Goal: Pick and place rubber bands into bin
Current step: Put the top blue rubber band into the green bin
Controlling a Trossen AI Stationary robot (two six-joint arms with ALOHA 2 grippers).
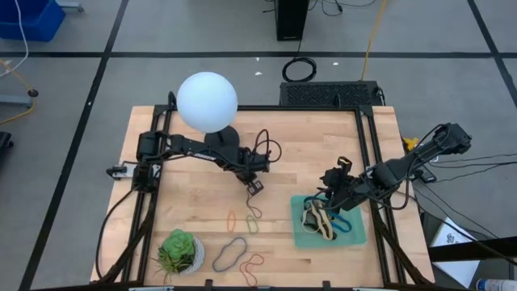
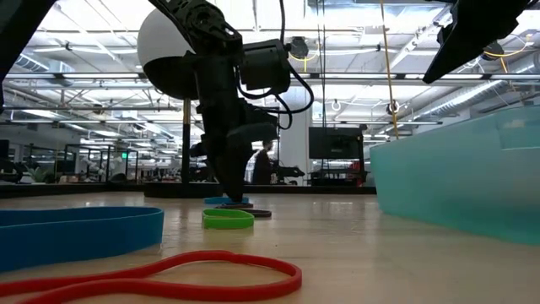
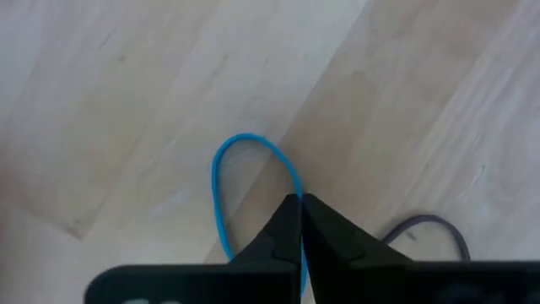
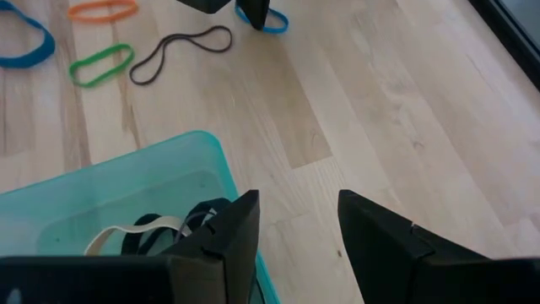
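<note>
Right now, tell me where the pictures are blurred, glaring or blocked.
Low view: the red rubber band nearest the lens is soft and oversized, and ceiling lights glare behind the left gripper. High view: a white globe hides part of the table. Left wrist view: the blue rubber band is slightly soft. Right wrist view: the bin is sharp.

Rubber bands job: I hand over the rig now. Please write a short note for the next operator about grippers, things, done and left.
Left gripper: shut on the blue rubber band, down at the table's middle.
Right gripper: open, empty, over the corner of the bin.
Done: several bands lie in the bin.
Left: the pinched blue band, plus loose ones on the wood: green, dark brown, orange, another blue, and a red one.
</note>
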